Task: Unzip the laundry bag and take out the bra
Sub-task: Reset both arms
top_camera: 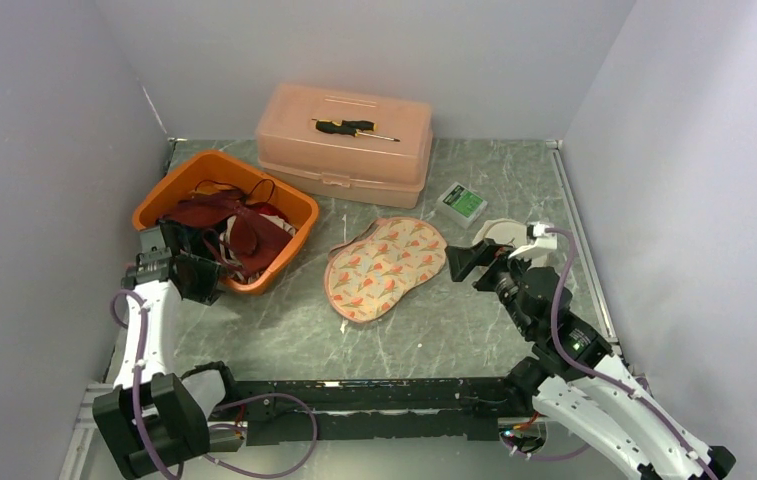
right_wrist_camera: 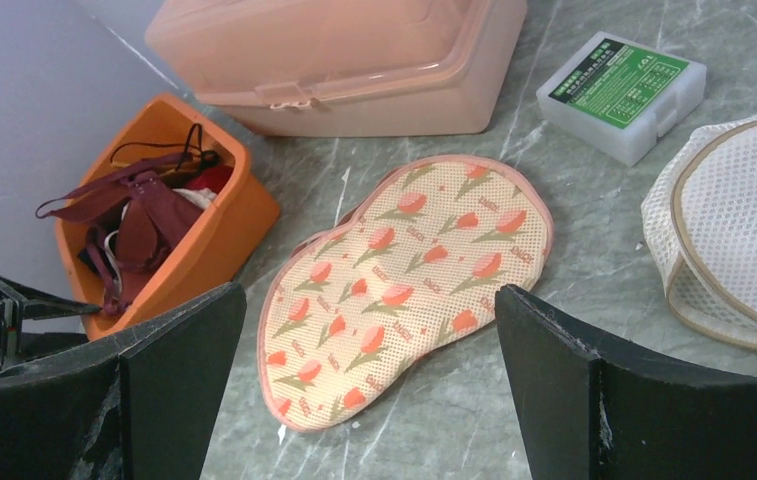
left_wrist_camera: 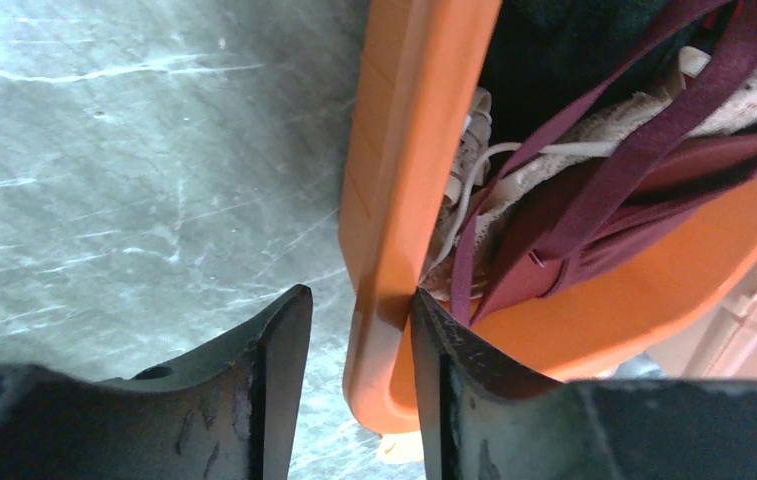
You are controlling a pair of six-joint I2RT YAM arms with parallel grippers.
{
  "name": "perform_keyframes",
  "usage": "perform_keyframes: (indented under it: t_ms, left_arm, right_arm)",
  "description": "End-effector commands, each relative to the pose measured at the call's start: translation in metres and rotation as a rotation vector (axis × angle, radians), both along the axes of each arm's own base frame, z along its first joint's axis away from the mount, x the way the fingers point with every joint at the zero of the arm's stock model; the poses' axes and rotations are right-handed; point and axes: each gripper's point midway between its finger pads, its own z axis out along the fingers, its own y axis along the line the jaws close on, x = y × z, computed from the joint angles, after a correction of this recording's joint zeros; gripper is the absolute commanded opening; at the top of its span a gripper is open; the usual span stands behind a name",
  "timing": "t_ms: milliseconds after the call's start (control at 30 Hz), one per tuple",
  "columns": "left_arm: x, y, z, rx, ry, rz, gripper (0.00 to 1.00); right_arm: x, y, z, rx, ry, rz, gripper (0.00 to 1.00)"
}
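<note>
At centre, top view: tulip-print mesh laundry bag (top_camera: 386, 268) lay untouched, near orange plastic bin (top_camera: 287, 252) of maroon bras (top_camera: 239, 225). Left wrist: left gripper (left_wrist_camera: 359, 295) straddled bin rim, half-open, not clamped. Right wrist: right gripper (right_wrist_camera: 369, 300) hung wide open facing bag. Unzip probably pending; next left gripper closes on bin rim, zip pull unseen.

Grey-green marbled tabletop (top_camera: 424, 330), and at its far edge, midway along, sits a pink plastic case (top_camera: 344, 145), lid shut, with a black-handled tool (top_camera: 349, 127) lying across the top. Toward the far-left corner, an orange bin (top_camera: 289, 250), set at an angle. Near the case's right end, a small green-labelled box (top_camera: 462, 202), lying flat.
</note>
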Motion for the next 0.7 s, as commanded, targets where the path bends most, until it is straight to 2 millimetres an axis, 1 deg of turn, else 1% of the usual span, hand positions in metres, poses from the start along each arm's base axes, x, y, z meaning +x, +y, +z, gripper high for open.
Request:
perform_keyframes:
  t_ms: [0, 100, 133, 200, 267, 367, 433, 500, 600, 667]
  left_arm:
    - [0.017, -0.005, 0.01, -0.051, -0.118, 0.047, 0.42]
    - [0.018, -0.012, 0.008, -0.084, -0.138, 0.052, 0.31]
    - [0.018, -0.014, 0.007, -0.091, -0.139, 0.054, 0.29]
    - [0.018, -0.021, 0.005, -0.108, -0.149, 0.06, 0.22]
    - [0.019, -0.027, 0.005, -0.118, -0.171, 0.071, 0.2]
    - [0.025, -0.043, 0.006, -0.117, -0.19, 0.052, 0.19]
    - [0.03, -0.053, 0.006, -0.113, -0.188, 0.031, 0.22]
    - [0.033, -0.064, 0.007, -0.108, -0.174, 0.005, 0.28]
    - [0.03, -0.066, 0.016, -0.075, -0.16, -0.018, 0.48]
    - [0.02, -0.061, 0.025, -0.033, -0.171, -0.037, 0.65]
  right_arm:
    - [0.002, 0.002, 0.005, -0.003, -0.017, 0.008, 1.0]
    - [0.003, 0.004, 0.003, 0.006, -0.016, 0.008, 1.0]
    - [0.004, 0.005, 0.002, 0.01, -0.012, 0.01, 1.0]
    - [0.005, 0.009, 0.002, 0.014, -0.01, 0.018, 1.0]
    - [0.007, 0.011, 0.0, 0.013, 0.001, 0.021, 1.0]
    - [0.009, 0.014, -0.001, 0.011, 0.011, 0.026, 1.0]
    - [0.009, 0.015, -0.001, 0.013, 0.014, 0.029, 1.0]
    - [0.009, 0.016, -0.001, 0.014, 0.014, 0.029, 1.0]
    - [0.009, 0.013, 0.0, 0.008, 0.014, 0.019, 1.0]
    - [0.009, 0.011, -0.001, 0.001, 0.019, 0.013, 1.0]
